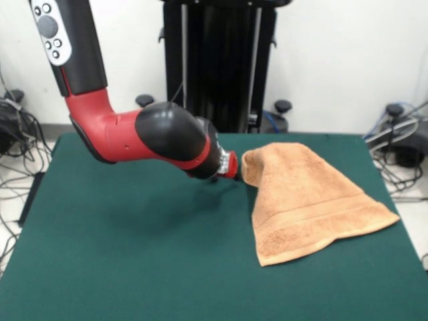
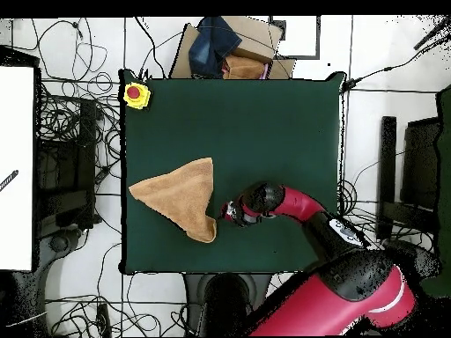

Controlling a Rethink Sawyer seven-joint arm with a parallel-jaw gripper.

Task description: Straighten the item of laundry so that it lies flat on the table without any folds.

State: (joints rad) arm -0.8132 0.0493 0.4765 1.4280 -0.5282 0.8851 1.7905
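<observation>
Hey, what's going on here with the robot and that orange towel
A red and black robot arm has its gripper at one bunched corner of a peach-orange towel on the green table. It is not gripping the cloth. The towel is not flat: it lies folded into a rough triangle, spreading away from the gripper.

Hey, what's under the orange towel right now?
Only the green table shows around the towel. The towel is folded into a rough triangle, so its lower layers and anything beneath are covered. The gripper is at its raised corner.
</observation>
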